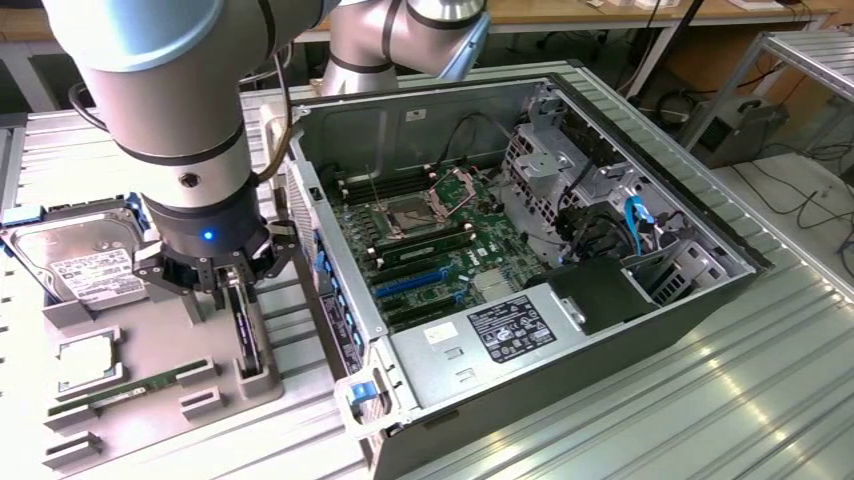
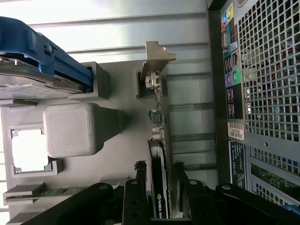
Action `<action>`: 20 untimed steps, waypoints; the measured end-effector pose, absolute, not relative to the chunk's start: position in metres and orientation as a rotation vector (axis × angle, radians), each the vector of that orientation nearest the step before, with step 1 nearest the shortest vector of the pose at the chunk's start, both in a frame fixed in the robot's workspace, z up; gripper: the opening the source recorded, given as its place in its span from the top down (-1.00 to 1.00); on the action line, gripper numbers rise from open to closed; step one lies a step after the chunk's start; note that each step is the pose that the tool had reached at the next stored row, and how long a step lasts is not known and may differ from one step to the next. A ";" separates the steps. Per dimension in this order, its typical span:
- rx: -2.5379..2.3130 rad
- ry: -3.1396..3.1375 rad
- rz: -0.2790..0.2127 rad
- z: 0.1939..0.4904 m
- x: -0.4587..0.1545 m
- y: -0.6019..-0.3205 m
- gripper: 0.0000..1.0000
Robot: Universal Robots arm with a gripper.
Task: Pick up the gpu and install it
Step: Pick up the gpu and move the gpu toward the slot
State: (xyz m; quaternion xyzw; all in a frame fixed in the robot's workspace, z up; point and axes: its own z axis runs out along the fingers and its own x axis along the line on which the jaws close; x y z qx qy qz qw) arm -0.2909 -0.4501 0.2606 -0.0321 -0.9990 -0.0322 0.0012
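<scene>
The fingers (image 2: pixel 139 180) straddle the upright gpu (image 2: pixel 158 154), apart, in a gray tray (image 2: pixel 117 150) beside the case (image 2: pixel 267 70)

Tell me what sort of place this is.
Probably a robotics lab or test cell for computer assembly: an open computer case lies on a ribbed metal table, a grey fixture tray holds a hard drive, and benches stand behind.

Exterior high, wrist close (both see gpu (image 2: pixel 159 173)).
</scene>
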 end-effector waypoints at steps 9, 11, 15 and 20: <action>-0.095 -3.127 -0.114 0.254 -0.291 -0.450 0.27; -0.094 -3.125 -0.116 0.252 -0.291 -0.449 0.27; -0.093 -3.121 -0.118 0.249 -0.291 -0.449 0.27; -0.093 -3.114 -0.118 0.247 -0.291 -0.449 0.27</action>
